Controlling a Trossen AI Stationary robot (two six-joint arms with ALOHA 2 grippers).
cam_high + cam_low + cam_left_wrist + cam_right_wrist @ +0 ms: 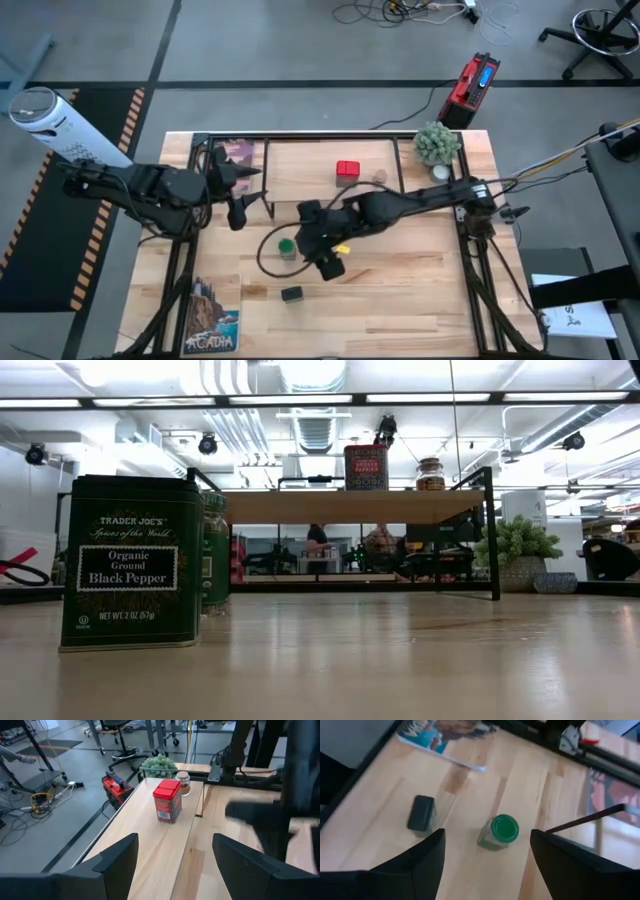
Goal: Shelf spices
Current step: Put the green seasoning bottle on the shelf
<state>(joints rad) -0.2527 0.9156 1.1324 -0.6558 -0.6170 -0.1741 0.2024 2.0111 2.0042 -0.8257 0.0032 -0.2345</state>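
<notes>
Above the worktop [420,270] centre, the right pincer [487,857] hangs open and empty over the green-capped jar [499,832], aligned for a top grasp. The matte dark tin [421,813] stands beside it. The left pincer [172,865], open, faces the shelf [145,845], where the red square tin [166,800] and tan jar [183,783] already stand.

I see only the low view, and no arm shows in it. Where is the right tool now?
Observer: The right tool hangs open and empty over the table, close to the green-capped jar.
Operator: And the left one?
Observer: The left tool is open over the left end of the shelf, holding nothing.
Operator: Does anything lie on the table that I miss?
Observer: A book marked ACADIA lies flat at the table's front left corner.
</notes>
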